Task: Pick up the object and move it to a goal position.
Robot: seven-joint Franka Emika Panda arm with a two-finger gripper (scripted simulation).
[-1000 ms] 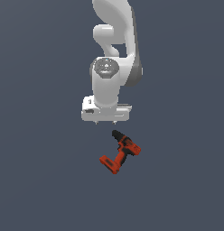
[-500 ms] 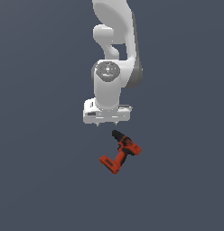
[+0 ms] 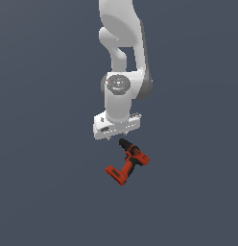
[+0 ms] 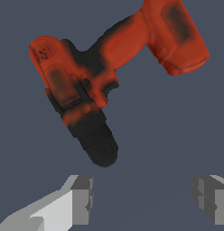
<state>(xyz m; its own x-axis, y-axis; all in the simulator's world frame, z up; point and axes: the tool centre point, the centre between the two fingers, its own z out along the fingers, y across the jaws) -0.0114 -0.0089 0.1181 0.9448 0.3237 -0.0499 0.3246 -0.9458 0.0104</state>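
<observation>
Tool point(image 4: 143, 198) was open, empty, w/ fingers point(image 4: 82, 198) spread wide. Drill point(image 3: 128, 161) lay flat on counter point(image 3: 49, 192) just ahead of the tips (not between them), chuck end nearest, battery base pointing away.

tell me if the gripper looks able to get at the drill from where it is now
Probably yes. The gripper is open, with nothing between its fingers and the drill, which lies free on the surface. The fingers are not yet around the drill; they sit just short of its black chuck.
</observation>
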